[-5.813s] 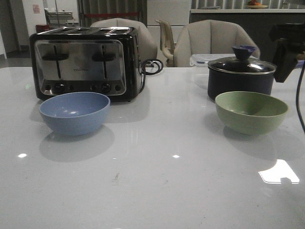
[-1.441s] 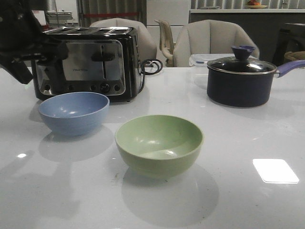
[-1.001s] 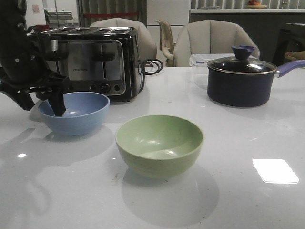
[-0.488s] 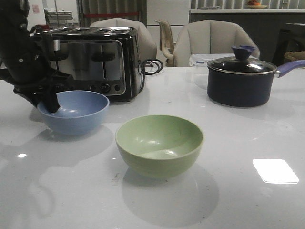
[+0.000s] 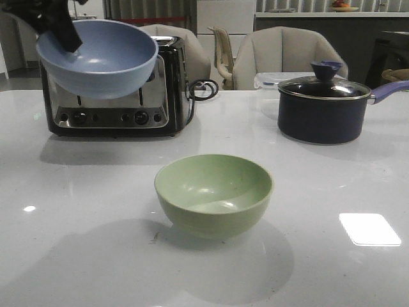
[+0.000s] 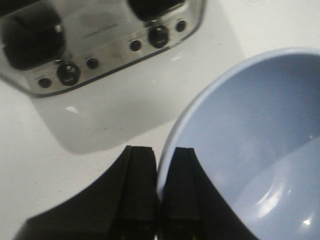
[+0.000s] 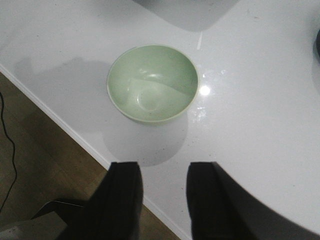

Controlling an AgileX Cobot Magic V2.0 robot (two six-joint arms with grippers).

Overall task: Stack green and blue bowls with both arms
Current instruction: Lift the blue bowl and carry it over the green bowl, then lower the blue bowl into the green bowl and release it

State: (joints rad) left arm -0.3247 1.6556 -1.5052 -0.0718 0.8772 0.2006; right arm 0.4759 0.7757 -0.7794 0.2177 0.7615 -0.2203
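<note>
So the table (image 5: 332, 185) has the toaster (image 5: 115, 102) at the back left and the saucepan (image 5: 323, 109) back right, and the green bowl (image 5: 213, 194) sits alone out front, nothing touching it. I've got the blue bowl (image 5: 97, 57) up in the air in front of the toaster. I reckon the trick now is to carry it across level, get it centred right over the green one, then lower it straight down so it nests instead of clipping the rim. My left jaws (image 6: 159, 195) are squeezed onto the blue bowl's rim, one finger inside, one outside. My right jaws (image 7: 164, 200) are spread, holding nothing, hanging off to the side of the green bowl
</note>
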